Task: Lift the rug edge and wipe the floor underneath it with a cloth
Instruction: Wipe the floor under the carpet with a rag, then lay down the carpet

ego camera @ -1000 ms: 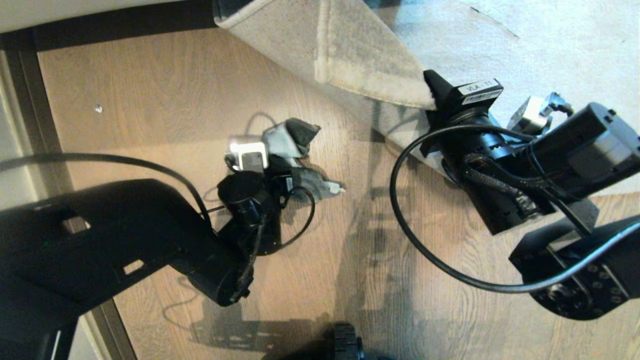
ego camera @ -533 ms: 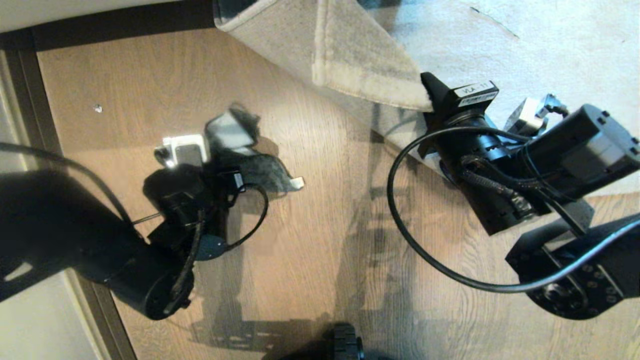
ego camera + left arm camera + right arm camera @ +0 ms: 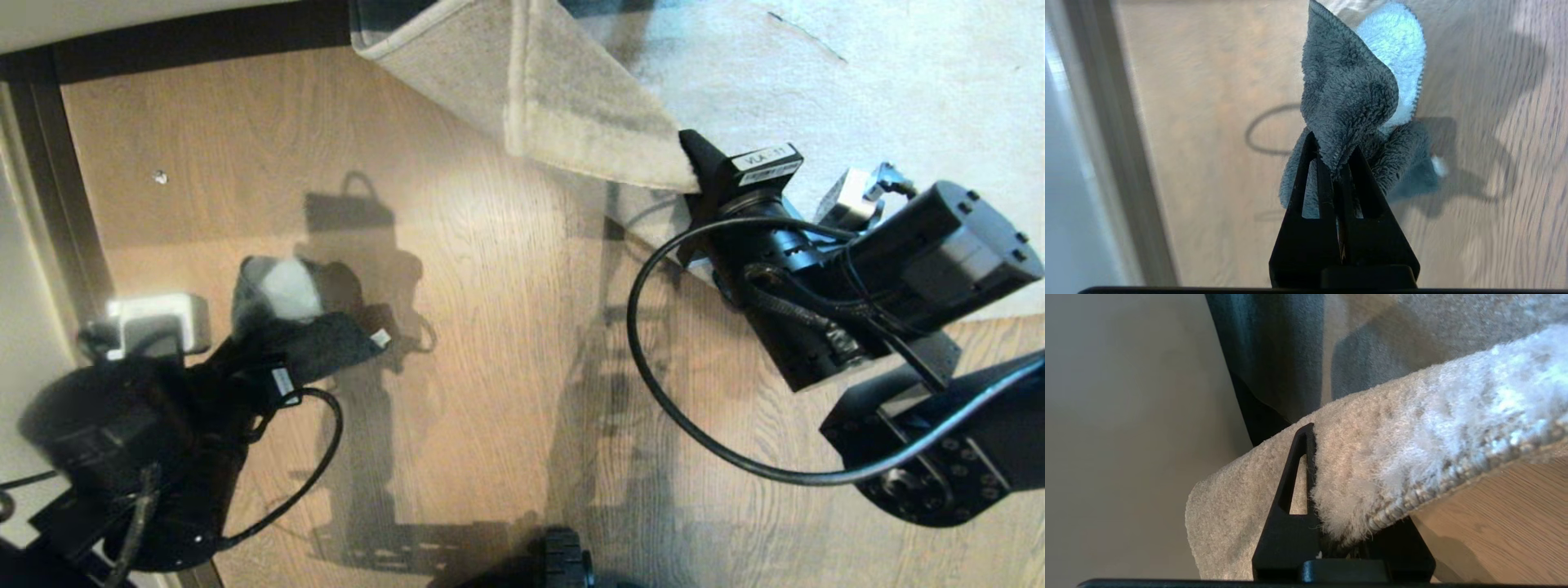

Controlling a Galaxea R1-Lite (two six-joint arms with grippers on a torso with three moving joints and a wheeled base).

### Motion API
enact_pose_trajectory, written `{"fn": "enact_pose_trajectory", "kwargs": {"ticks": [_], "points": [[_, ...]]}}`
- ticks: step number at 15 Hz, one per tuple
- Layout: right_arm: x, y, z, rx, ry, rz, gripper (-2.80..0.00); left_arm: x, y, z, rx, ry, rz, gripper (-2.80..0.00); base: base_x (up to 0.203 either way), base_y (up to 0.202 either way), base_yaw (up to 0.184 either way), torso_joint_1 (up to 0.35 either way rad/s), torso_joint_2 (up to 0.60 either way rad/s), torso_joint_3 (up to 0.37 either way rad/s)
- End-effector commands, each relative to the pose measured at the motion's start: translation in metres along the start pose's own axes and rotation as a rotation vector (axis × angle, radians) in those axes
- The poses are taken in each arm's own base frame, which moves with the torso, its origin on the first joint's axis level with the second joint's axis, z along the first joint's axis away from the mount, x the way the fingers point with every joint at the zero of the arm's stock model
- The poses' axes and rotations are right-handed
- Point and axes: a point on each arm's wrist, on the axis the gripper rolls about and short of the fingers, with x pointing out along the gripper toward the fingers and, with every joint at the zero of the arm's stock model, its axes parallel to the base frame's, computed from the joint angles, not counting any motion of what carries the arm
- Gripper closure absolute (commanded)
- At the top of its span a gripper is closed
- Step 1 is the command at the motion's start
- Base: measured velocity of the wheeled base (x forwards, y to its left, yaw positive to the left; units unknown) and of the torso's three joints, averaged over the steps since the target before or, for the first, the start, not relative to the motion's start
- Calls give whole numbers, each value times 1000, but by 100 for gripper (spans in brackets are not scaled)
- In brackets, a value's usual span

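- Grey cloth (image 3: 1349,102) pinched in left gripper (image 3: 1335,163), jaws together on it, hanging above floor (image 3: 490,327) at left.
- Right gripper (image 3: 1327,522) clamps rug edge (image 3: 588,131), raised at right.
- Risk: thin pinch slips and the rug drops onto the wiping arm.

rug edge (image 3: 588,122): pale grey pile, corner lifted off the floor and folded back, pinched in the right pincer (image 3: 690,159)
floor (image 3: 506,327): brown wood-grain planks, bare below the lifted corner
cloth (image 3: 310,327): grey, fuzzy, crumpled, clamped in the left pincer (image 3: 1333,157)
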Motion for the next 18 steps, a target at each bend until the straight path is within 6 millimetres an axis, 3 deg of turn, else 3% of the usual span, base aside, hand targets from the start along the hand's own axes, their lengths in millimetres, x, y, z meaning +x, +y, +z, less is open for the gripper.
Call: {"fn": "enact_pose_trajectory", "kwargs": {"ticks": [1, 3, 9, 14, 18], "points": [[-1, 1, 0, 18, -13, 29, 0, -25, 20, 8, -32, -40, -21, 0, 0, 0, 0, 0, 0, 0], [-1, 0, 0, 17, -11, 28, 0, -41, 30, 4, -21, -26, -72, 0, 0, 0, 0, 0, 0, 0], [1, 3, 0, 15, -16, 36, 0, -64, 47, 22, -30, -77, -132, 0, 0, 0, 0, 0, 0, 0], [-2, 0, 0, 11, -10, 23, 0, -91, 70, 9, 63, 82, -183, 0, 0, 0, 0, 0, 0, 0], [-2, 1, 0, 7, -13, 23, 0, -95, 68, -1, 42, 177, -253, 0, 0, 0, 0, 0, 0, 0]]}}
